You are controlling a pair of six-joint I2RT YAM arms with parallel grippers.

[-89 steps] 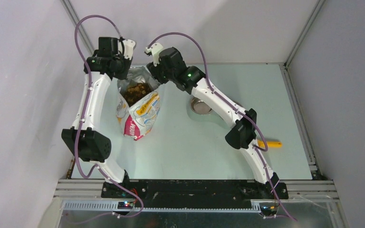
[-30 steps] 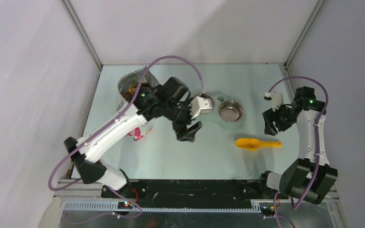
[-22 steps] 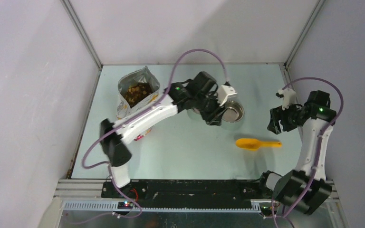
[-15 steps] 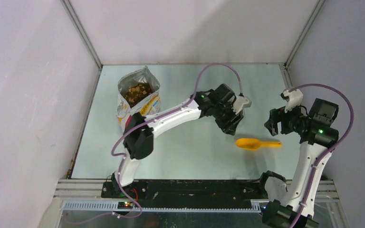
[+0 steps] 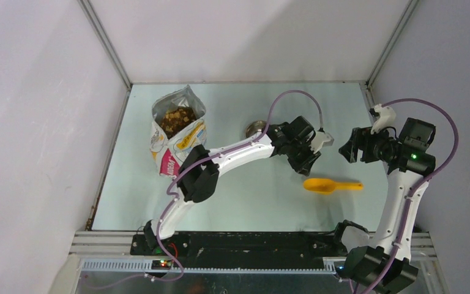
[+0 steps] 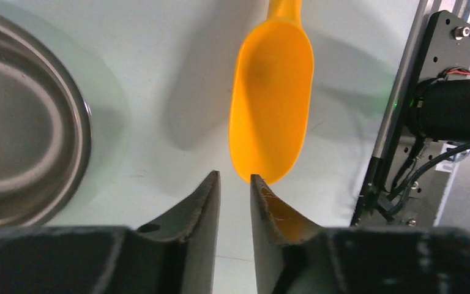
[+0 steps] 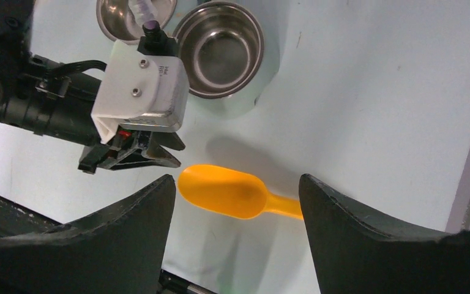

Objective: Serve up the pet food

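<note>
Kibble (image 5: 174, 117) lies untouched as the left gripper (image 6: 235, 177), jaws narrowed but empty, has swung over to the yellow scoop (image 6: 272, 110); right gripper (image 7: 235, 184) gapes empty.

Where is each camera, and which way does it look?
Top camera: above and behind the arms, looking down on the table; both arms show, and the bag of pet food.
Left wrist camera: on the left arm, looking down past its left gripper at the yellow scoop and a metal bowl.
Right wrist camera: on the right arm, looking down through its right gripper at the scoop, that bowl, a second bowl and the left gripper.
All three see the scoop.
</note>
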